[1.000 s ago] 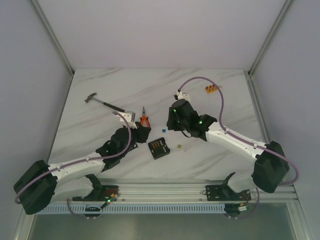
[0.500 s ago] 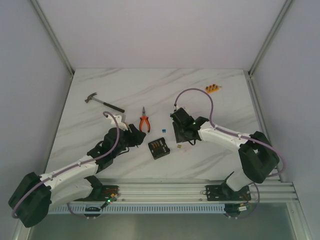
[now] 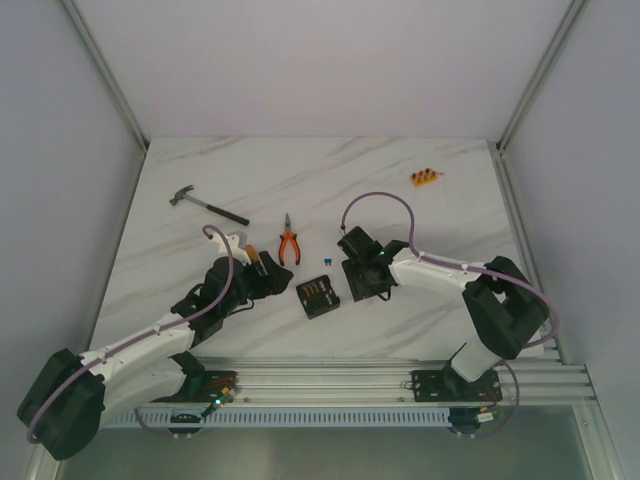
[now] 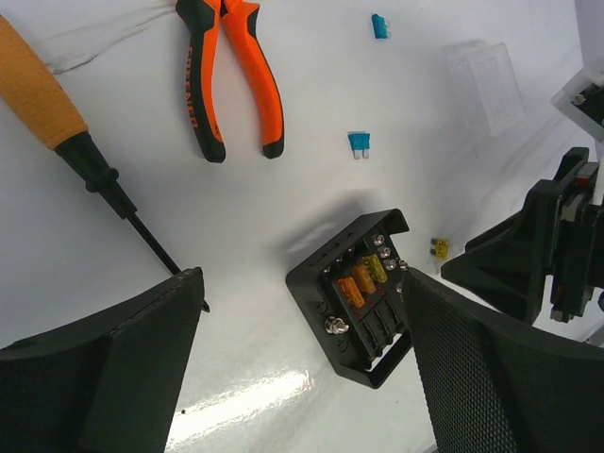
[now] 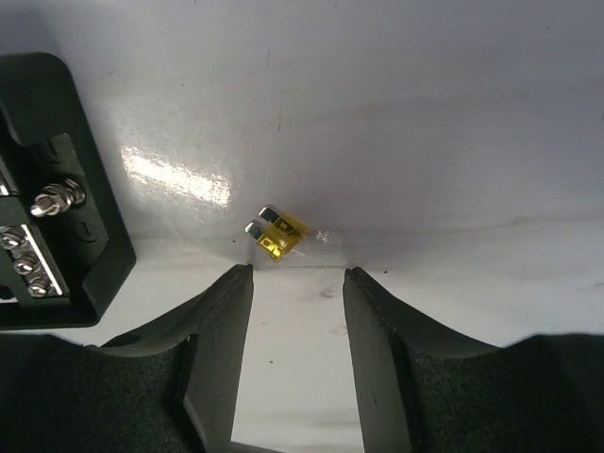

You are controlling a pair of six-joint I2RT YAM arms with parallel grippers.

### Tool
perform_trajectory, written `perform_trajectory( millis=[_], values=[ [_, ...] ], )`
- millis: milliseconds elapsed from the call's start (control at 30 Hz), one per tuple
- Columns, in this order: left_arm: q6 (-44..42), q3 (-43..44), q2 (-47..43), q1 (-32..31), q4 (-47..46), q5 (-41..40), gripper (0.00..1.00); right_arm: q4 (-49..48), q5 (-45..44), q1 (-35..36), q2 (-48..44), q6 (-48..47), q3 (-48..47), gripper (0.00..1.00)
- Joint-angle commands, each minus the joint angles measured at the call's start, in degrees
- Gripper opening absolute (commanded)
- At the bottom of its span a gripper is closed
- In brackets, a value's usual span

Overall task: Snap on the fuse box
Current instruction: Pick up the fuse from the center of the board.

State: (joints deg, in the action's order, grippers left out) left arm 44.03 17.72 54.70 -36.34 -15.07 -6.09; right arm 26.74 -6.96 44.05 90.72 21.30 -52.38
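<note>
The fuse box [image 3: 318, 297] is a small black square box lying uncovered on the table, with orange and yellow fuses [image 4: 363, 278] showing in its slots. Its clear square lid [image 4: 485, 75] lies flat on the table farther off, apart from the box. My left gripper [image 4: 302, 278] hangs just left of the box with its jaws wide open and nothing in them. My right gripper [image 5: 295, 278] is low over the table just right of the box. It is open and empty, and a loose yellow fuse [image 5: 278, 234] lies just beyond its tips.
An orange-handled screwdriver [image 4: 57, 104] lies just behind my left gripper. Orange-and-black pliers [image 3: 290, 245] and two loose blue fuses [image 4: 360, 143] lie behind the box. A hammer [image 3: 205, 205] is at the back left and an orange fuse strip [image 3: 425, 178] at the back right.
My left gripper's jaws have opened wide and it has drawn back a little to the left. The right arm has swung down and in, beside the box's right side.
</note>
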Motion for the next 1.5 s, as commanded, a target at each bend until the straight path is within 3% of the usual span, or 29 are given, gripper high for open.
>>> perform_trajectory(
  millis=[0,900,1133,1467],
  values=[
    [0.67,0.06,0.70,0.48,0.95,1.24,0.97,1.07,0.13,0.51,2.07,-1.21,0.41,0.50],
    [1.25,0.55,1.40,1.26,2.19,1.74,1.00,0.71,-9.78,-6.43,11.69,-2.04,-8.44,0.50],
    [1.49,0.54,0.07,1.31,2.94,1.69,1.00,4.91,-4.68,-5.04,5.59,2.91,-10.95,0.52],
    [1.39,0.92,0.94,1.43,2.99,1.91,1.00,8.31,-1.08,-3.85,7.89,9.36,-14.15,0.53]
  ],
)
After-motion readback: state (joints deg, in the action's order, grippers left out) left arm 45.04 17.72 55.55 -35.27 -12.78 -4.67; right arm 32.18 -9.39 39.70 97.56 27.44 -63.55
